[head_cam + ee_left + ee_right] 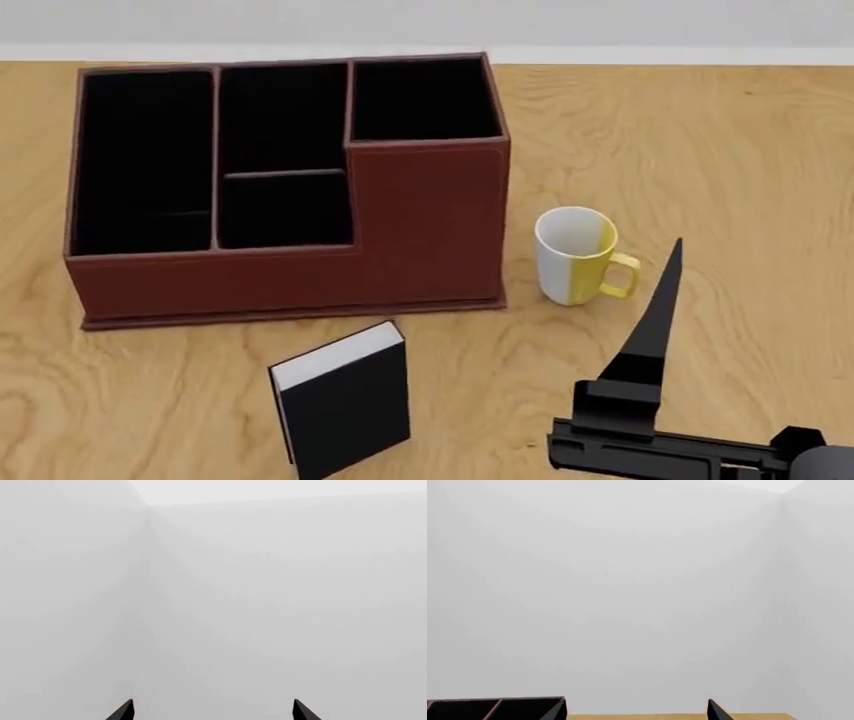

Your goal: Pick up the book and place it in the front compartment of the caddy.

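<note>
I see the book (344, 398) standing just before the caddy (287, 190), untouched; my right gripper (637, 711) hangs spread wide (left gripper (212, 711) too), holding nothing.

A white mug (575, 254) with a yellow side and yellow handle stands upright on the wooden table (747, 160) (pale, with a strong grain), its mouth showing a white inside. Behind the table runs a pale wall (427, 20).
</note>
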Tool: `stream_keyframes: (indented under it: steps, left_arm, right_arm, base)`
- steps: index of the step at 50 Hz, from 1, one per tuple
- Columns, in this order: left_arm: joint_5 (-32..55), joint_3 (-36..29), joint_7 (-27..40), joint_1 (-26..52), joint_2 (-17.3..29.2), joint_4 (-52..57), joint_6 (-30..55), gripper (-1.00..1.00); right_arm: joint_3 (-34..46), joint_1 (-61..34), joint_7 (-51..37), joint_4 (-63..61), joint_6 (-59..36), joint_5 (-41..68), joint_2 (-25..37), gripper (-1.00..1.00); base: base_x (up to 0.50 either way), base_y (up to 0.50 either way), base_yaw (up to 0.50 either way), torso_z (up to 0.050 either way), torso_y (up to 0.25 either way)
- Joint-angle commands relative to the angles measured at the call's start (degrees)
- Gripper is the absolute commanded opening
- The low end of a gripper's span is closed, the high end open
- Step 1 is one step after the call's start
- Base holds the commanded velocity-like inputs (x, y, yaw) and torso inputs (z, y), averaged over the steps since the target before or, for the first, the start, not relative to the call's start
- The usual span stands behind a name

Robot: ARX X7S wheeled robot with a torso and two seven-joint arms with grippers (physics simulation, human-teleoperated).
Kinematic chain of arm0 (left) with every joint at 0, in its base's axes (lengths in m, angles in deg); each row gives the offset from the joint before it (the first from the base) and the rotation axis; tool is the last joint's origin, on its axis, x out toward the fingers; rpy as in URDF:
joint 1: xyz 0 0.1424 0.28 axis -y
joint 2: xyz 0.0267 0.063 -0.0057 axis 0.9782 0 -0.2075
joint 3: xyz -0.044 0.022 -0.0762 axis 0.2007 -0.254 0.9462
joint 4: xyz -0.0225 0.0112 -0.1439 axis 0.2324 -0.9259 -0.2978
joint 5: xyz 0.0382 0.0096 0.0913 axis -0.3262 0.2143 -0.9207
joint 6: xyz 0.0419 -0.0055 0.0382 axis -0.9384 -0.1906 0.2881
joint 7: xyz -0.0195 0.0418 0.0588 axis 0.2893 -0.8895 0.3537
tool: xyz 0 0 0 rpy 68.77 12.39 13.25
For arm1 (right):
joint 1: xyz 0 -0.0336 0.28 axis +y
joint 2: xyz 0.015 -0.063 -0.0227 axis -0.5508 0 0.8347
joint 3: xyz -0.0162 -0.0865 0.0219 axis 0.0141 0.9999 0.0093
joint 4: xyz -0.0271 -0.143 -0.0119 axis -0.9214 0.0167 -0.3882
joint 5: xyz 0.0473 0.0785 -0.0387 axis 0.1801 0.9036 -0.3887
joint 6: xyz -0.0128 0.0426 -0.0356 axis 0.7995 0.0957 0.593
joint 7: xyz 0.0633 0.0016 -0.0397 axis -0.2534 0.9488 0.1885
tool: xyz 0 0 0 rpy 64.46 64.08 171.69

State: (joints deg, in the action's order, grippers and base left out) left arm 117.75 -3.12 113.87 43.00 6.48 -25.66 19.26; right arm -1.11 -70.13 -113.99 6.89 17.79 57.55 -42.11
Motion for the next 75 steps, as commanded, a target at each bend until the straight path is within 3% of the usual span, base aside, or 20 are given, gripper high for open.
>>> stream_keyframes:
  steps: [1, 35, 48, 56, 60, 68, 72, 73, 75]
  left_arm:
    - [0.6, -0.7, 0.6, 0.1, 0.5, -0.5, -0.5, 1.0]
    - [2.1, -1.0, 2.4, -0.2, 1.6, -0.5, -1.5, 1.0]
    - [3.8, -0.7, 3.3, 0.7, 2.6, -0.2, -0.9, 1.0]
    - [13.1, 0.4, 2.7, 12.6, 7.3, -3.1, 8.7, 1.0]
    - [20.7, 1.2, -1.5, 19.1, 9.2, -8.2, 12.6, 1.0]
    - [18.5, -6.2, -11.7, 26.5, 14.7, -17.8, 11.2, 1.0]
    - [23.3, -6.9, -16.2, 31.6, 15.1, -22.0, 13.5, 1.0]
    - [28.3, -4.2, -15.6, 33.6, 13.6, -23.9, 15.5, 1.0]
    - [28.2, -7.9, -18.5, 37.0, 15.5, -25.4, 17.0, 1.0]
  right_arm:
    - [0.6, -0.2, -0.2, 0.4, 0.5, -0.1, 0.3, 1.0]
    - [0.2, 0.7, -1.4, 0.1, 2.7, 0.8, 2.1, 1.0]
    - [0.8, 0.7, -1.6, -0.2, 3.6, 0.6, 2.7, 1.0]
    - [1.4, 0.4, -1.5, -0.1, 4.0, 0.5, 2.9, 1.0]
    - [1.4, 0.5, -1.6, -0.1, 4.3, 0.5, 3.0, 1.0]
    - [1.4, 0.7, -2.0, -0.2, 4.9, 0.6, 3.4, 1.0]
    - [1.3, 1.0, -2.1, -0.1, 5.4, 0.7, 3.7, 1.0]
    - [1.2, 1.1, -2.1, -0.1, 5.5, 0.6, 3.8, 1.0]
    - [0.9, 1.6, -2.1, 0.0, 6.1, 0.7, 4.0, 1.0]
  base:
    - [0.38, 0.0, 0.0, 0.0, 0.0]
    - [0.38, -0.06, 0.0, 0.0, 0.001]
    - [0.0, 0.0, 0.0, 0.0, 0.001]
    - [0.0, 0.0, 0.0, 0.0, 0.0]
    - [0.0, 0.0, 0.0, 0.0, 0.0]
    - [0.0, 0.0, 0.0, 0.0, 0.0]
    - [0.0, 0.0, 0.0, 0.0, 0.0]
    - [0.0, 0.0, 0.0, 0.0, 0.0]
    - [0.0, 0.0, 0.0, 0.0, 0.0]
